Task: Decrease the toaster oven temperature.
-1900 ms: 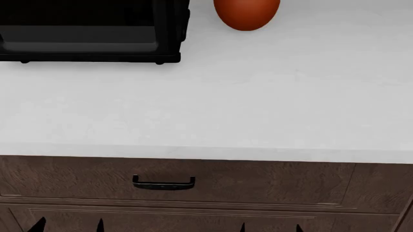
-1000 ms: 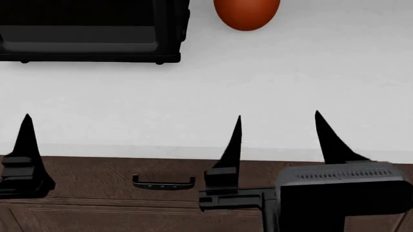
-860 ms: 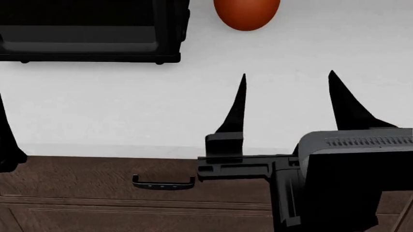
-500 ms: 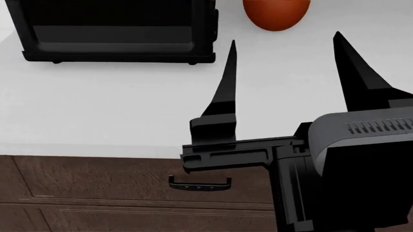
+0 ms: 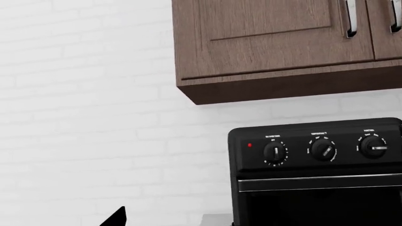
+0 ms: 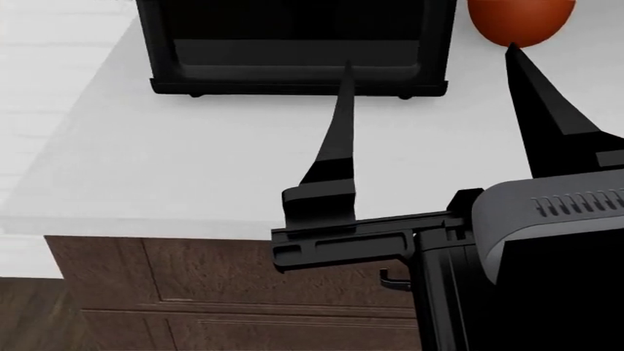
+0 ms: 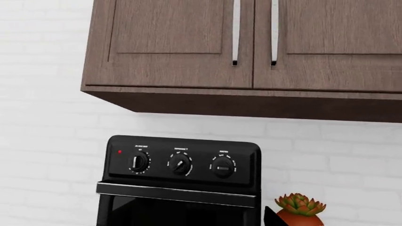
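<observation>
The glossy black toaster oven stands at the back of the white counter. Its three knobs show in the left wrist view, with the middle knob under small white lettering. They also show in the right wrist view, middle knob, above the silver-edged bar handle. My right gripper is open and empty, raised over the counter, its fingertips reaching the oven's front edge in the head view. Of my left gripper only one fingertip shows, far off centre, left of the oven.
An orange-red pot with a succulent stands right of the oven. Brown wall cabinets hang above it against a white brick wall. The counter ends at the left. Brown drawers lie below.
The head view has swung left, so the oven and pot shifted right. My right gripper rose from the counter's front edge toward the oven. My left gripper left the head view.
</observation>
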Controlling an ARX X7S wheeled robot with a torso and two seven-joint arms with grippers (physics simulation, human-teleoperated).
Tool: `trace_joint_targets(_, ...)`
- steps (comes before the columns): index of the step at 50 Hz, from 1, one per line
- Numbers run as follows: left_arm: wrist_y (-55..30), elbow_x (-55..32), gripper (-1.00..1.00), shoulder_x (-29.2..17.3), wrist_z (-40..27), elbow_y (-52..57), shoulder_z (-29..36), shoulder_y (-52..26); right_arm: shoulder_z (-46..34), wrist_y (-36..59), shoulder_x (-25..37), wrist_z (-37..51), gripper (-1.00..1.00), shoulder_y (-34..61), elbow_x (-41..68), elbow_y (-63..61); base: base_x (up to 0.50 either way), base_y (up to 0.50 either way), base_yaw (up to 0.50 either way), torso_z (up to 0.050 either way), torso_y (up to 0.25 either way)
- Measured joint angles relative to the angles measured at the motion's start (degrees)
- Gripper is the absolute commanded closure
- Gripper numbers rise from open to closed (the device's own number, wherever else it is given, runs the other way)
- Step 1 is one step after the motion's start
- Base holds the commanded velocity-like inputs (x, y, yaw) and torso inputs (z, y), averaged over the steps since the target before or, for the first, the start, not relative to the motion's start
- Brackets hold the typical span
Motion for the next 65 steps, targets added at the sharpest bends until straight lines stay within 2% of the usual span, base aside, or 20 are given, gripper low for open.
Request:
trace_joint_targets(15,1.4,-0.4,-1.0,-1.1,-1.0,0.0,1.2,0.0,-1.0,-1.5,1.6,1.7,-1.0,0.4,1.7,0.2,0.0,0.48,0.0,0.0,0.0)
trace_joint_targets(36,3.6,-0.8,-1.0,-2.6,-2.0,-0.3,2.5,0.4,-1.4,-2.3,3.6,6.2,-1.0,2.2,6.4,0.3,0.0,0.01,0.0,0.0,0.0)
trace_joint_targets(46,4.6,-1.5,-1.0,-3.5,-2.6,-0.3,2.3,0.7,-1.7,-2.4,4.7,9.4,-1.0,4.4,10.6,-0.2,0.21,0.0,0.0,0.0,0.0)
trace_joint_targets(65,7.9,0.2,-1.0,-5.2,-1.5,-0.4,2.1,3.6,-3.4,-3.7,5.6,11.7,-1.0,6.4,13.1,-0.1,0.5,0.0,0.0,0.0,0.0)
